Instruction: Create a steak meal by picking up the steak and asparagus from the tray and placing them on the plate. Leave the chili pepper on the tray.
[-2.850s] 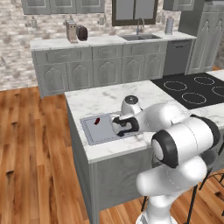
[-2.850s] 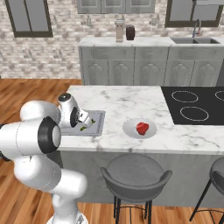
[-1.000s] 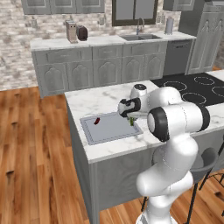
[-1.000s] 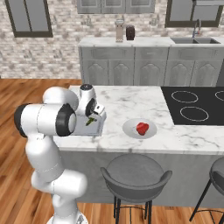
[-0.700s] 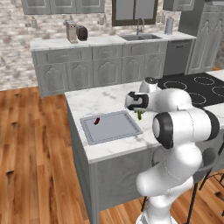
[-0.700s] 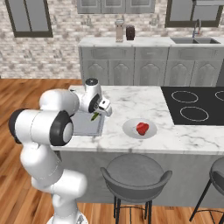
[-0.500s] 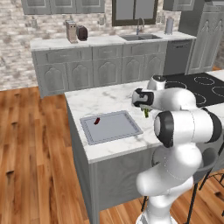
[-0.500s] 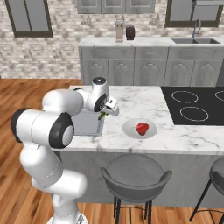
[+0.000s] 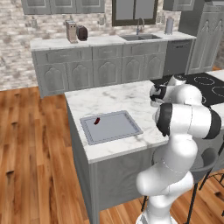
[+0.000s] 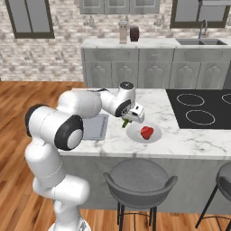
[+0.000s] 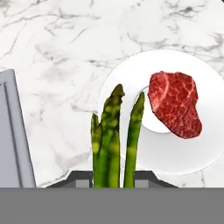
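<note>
My gripper (image 10: 130, 118) is shut on the asparagus (image 10: 125, 122), a bunch of green spears hanging just above the counter at the left rim of the white plate (image 10: 155, 136). In the hand view the asparagus (image 11: 111, 135) points from between the fingers toward the plate (image 11: 205, 144), its tips over the rim. The bright red steak (image 10: 146, 132) lies on the plate, also visible as the steak (image 11: 175, 104). The grey tray (image 9: 114, 129) lies to the left, with the small dark chili pepper (image 9: 97, 120) near its far left corner.
A black cooktop (image 10: 198, 108) lies to the right of the plate on the marble island. A grey stool (image 10: 140, 178) stands below the island's front edge. The tray's edge (image 11: 11, 131) shows at the left of the hand view.
The gripper has carried the asparagus off the tray and rightward across the counter to the plate's left rim. Steak, plate, tray and chili pepper have stayed put.
</note>
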### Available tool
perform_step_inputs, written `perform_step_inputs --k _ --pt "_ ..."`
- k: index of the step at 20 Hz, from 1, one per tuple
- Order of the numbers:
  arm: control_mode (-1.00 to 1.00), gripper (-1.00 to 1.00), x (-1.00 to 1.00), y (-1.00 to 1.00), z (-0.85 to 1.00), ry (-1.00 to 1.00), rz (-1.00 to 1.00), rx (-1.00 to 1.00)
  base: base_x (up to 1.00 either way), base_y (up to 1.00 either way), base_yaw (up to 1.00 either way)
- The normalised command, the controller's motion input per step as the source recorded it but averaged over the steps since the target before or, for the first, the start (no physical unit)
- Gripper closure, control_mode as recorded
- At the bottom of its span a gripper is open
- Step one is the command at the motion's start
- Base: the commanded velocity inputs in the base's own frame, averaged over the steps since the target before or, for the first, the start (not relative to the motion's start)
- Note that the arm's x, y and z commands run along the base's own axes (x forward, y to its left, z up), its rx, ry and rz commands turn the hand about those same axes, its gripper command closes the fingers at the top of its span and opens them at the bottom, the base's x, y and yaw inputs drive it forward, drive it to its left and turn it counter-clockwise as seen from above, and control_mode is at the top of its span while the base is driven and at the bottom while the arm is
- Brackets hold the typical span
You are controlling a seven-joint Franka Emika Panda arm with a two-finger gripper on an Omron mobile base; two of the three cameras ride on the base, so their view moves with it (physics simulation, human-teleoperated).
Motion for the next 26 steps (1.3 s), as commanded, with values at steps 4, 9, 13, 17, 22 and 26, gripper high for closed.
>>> perform_step_inputs --k 4,9,13,17,22,26 --pt "-1.00 1.00 0.00 -0.53 -0.23 0.06 0.11 0.00 0.00 0.00 0.00" --pt "-1.00 1.00 0.16 -0.10 -0.39 0.05 0.14 0.00 0.00 0.00 0.00" --pt "-1.00 1.00 0.33 -0.11 -0.47 0.03 0.15 0.00 0.00 0.00 0.00" --pt "-1.00 1.00 0.36 -0.09 -0.50 0.02 0.14 0.00 0.00 0.00 0.00" --pt "-1.00 1.00 0.39 -0.02 -0.40 0.02 0.11 0.00 0.00 0.00 0.00" --pt "-1.00 -1.00 0.45 0.00 -0.11 0.00 0.05 0.00 0.00 0.00 0.00"
